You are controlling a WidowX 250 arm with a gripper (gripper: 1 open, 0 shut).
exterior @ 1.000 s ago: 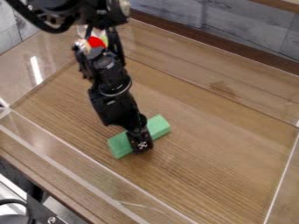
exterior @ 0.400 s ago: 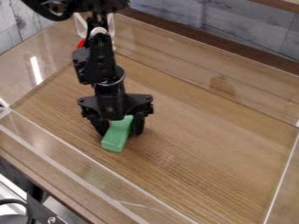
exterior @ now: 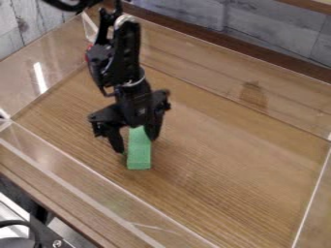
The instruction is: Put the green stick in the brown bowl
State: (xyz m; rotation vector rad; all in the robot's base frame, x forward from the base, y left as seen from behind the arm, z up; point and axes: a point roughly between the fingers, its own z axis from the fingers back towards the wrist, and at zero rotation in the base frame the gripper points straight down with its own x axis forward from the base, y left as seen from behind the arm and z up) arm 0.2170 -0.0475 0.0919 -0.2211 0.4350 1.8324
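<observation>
In the camera view, the robot's black arm (exterior: 114,44) comes down from the upper left over a wooden table (exterior: 226,165). At its lower end, the gripper (exterior: 135,139) is released, its dark fingers spread apart, with the green stick (exterior: 138,155) between and just below them. Whether either finger touches the stick cannot be told from this angle.

The green stick is on the tabletop, left of the middle of the view. Its long side runs roughly from the far side of the table toward the near side. The near end is in plain sight, while the upper part is partly hidden by the gripper. Its visible face is a plain light green, and it lies on bare wood, outside any container.

A small red and white object (exterior: 91,46) shows behind the arm at the upper left, mostly covered by it; its shape is too hidden to tell, and so is whether it sits in anything. Pale lines (exterior: 74,159) cross the near left part of the table. Gray paneling (exterior: 258,31) stands beyond the far edge, and dark cables (exterior: 18,225) lie at the lower left corner, beside the table.
</observation>
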